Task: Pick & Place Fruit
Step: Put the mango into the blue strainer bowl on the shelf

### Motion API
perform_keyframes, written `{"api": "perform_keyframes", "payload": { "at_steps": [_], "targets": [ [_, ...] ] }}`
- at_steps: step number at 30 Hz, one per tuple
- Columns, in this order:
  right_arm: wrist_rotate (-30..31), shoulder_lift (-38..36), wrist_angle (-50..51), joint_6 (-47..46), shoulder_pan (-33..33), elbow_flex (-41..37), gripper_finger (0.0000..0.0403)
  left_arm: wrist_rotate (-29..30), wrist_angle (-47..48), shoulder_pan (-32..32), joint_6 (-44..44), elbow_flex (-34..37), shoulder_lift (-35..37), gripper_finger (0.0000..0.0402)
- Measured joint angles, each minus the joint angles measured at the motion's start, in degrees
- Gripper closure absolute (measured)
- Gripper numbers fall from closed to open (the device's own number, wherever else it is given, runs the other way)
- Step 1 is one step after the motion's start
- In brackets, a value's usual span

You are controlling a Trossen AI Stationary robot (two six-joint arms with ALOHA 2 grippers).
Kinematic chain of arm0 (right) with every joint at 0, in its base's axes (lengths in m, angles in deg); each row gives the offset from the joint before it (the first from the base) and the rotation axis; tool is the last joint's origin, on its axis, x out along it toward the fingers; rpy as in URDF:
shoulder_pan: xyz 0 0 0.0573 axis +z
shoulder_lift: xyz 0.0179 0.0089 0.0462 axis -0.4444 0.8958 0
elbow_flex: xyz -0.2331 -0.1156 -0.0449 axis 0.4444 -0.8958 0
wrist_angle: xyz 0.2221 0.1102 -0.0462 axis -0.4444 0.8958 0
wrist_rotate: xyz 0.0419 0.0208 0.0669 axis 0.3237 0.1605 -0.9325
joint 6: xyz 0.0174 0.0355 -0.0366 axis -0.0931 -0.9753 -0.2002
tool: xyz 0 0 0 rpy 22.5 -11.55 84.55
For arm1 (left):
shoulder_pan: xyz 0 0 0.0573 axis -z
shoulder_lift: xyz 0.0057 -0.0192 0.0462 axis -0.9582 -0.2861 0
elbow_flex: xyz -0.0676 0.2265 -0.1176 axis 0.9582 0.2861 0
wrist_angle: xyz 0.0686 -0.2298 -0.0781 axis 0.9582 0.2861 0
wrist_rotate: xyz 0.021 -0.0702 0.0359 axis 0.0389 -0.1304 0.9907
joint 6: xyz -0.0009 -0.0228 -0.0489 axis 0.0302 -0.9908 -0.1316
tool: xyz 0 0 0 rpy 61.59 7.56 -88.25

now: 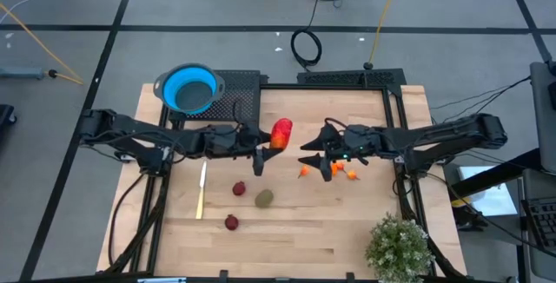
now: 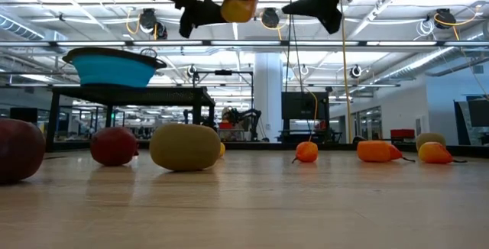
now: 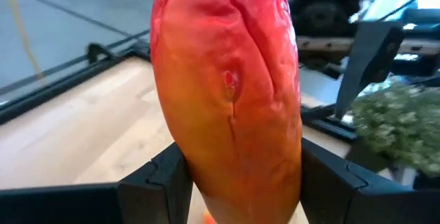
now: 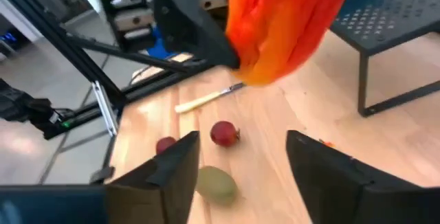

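We hold the red-orange fruit [image 3: 227,107] aloft mid-table, left gripper [image 1: 268,147] clamped on it, right gripper [image 1: 318,163] gaping empty just right; next, we judge, carry it to the bowl [image 1: 189,88].

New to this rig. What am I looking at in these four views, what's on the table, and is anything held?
Two dark robot arms work at a wooden table. One camera looks straight down, one sits at tabletop height, and one rides on each wrist.

The left gripper is shut on the elongated red-orange fruit, lifted off the table; the left wrist view shows it between the fingers. The right gripper is open and empty, facing it.

On the wood lie two dark red round fruits, an olive-green one, small orange pieces, a pale knife and a potted plant. A blue bowl sits on a dark stand.
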Motion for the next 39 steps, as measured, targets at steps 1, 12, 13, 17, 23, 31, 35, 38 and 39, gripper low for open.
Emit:
{"api": "perform_keyframes", "payload": {
  "at_steps": [1, 12, 13, 17, 23, 31, 35, 38, 39],
  "targets": [
    [0.0, -0.5, 0.8, 0.7, 0.0, 0.0, 0.0211, 0.8, 0.8, 0.0, 0.0, 0.0, 0.6, 0.0200],
    [0.3, -6.0, 1.4, 7.9, -0.2, -2.1, 0.0364, 9.7, 8.2, -0.8, -0.7, 0.0, 7.4, 0.0199],
    [0.3, -6.6, 1.5, 8.2, -0.3, -2.8, 0.0377, 10.2, 9.1, -1.0, -1.2, 0.0, 8.1, 0.0199],
    [0.1, -10.4, -2.2, 8.7, -1.2, -6.6, 0.0397, 11.4, 12.1, -2.1, -2.8, 0.0, 10.0, 0.0199],
    [-1.7, -18.1, -4.8, 9.7, -2.9, -13.1, 0.0398, 11.9, 24.0, -4.4, -3.4, -4.4, 11.2, 0.0199],
    [-10.9, -25.8, -3.0, 17.3, -7.5, -16.8, 0.0402, 12.0, 45.1, -9.1, -4.3, -15.7, 10.5, 0.0199],
    [-13.8, -28.5, 0.4, 19.3, -10.9, -16.9, 0.0402, 12.0, 53.3, -11.5, -6.5, -20.3, 10.6, 0.0199],
    [-16.9, -30.5, 2.7, 20.9, -13.9, -16.9, 0.0402, 12.0, 58.9, -13.3, -8.2, -22.6, 10.5, 0.0199],
    [-17.8, -31.0, 3.1, 21.1, -14.8, -16.9, 0.0402, 11.9, 60.2, -14.0, -8.7, -23.1, 10.5, 0.0199]
  ]
}}
